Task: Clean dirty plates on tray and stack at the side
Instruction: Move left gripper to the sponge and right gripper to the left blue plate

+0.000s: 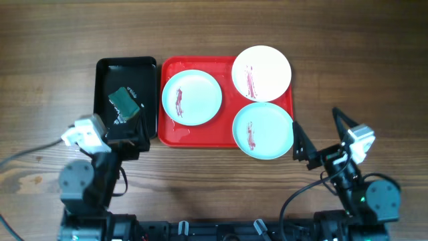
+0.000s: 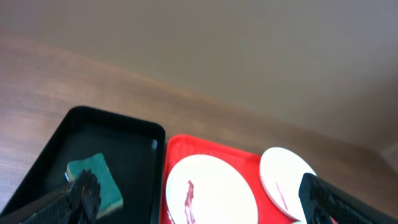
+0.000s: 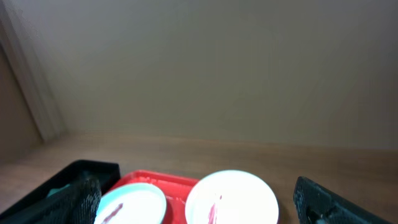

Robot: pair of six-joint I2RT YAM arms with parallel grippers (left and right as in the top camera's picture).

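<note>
Three streaked plates (image 1: 192, 97) on red tray (image 1: 200, 136), long axis left-right

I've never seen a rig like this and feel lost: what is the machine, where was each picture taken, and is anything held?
These are two robot arms at a wooden table. One picture looks straight down; the other two come from wrist cameras, so the dark shapes at their lower corners are each arm's own fingers. A large red plastic tray carries three small round plates streaked red: a pale mint-blue plate, a second mint-blue plate and a white plate. Beside it, a black rectangular tray holds a green sponge. The left gripper and right gripper are open, holding nothing.
</note>
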